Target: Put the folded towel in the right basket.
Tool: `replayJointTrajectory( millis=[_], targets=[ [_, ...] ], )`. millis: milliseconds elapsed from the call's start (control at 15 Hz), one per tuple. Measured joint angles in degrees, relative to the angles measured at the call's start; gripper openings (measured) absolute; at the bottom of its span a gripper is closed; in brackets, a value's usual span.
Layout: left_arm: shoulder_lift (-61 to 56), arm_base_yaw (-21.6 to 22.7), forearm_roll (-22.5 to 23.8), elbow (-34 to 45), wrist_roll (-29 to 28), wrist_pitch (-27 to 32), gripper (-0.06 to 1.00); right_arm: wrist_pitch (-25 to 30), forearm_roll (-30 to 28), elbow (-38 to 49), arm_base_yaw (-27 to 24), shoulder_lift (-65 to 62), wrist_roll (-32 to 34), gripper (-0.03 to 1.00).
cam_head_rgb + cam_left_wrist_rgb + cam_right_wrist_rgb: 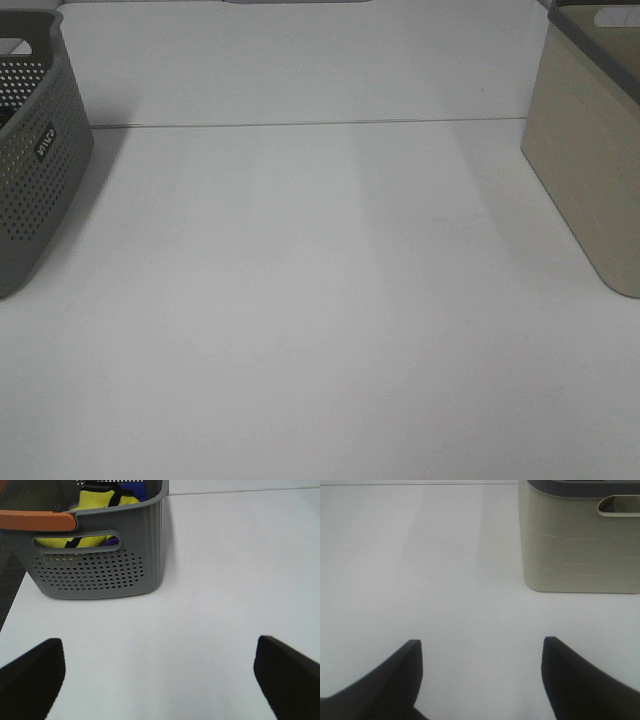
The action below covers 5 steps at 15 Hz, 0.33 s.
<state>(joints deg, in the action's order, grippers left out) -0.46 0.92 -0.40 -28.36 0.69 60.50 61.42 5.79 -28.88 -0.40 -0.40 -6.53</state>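
The right basket (590, 160) is beige with a grey rim and stands at the table's right edge; it also shows in the right wrist view (575, 545). No folded towel lies on the table. Yellow fabric with black trim (100, 497) and something blue (137, 490) lie in the grey perforated left basket (100, 570); I cannot tell whether either is the towel. My left gripper (159, 645) is open and empty over bare table, short of the grey basket. My right gripper (482, 642) is open and empty, short of the beige basket. Neither gripper shows in the exterior view.
The grey basket (40, 170) stands at the table's left edge and has an orange handle (35, 520). A seam (300, 124) crosses the white table at the back. Dark floor (7, 570) shows beyond the table's left edge.
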Motion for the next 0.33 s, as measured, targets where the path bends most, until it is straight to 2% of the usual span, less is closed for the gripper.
replayJointTrajectory(
  millis=[333],
  targets=[
    [0.0, 0.0, 0.0, 0.0, 0.0, 0.0, 0.97, 0.0, 0.0, 0.0, 0.0, 0.0, 0.0, 0.65]
  ],
)
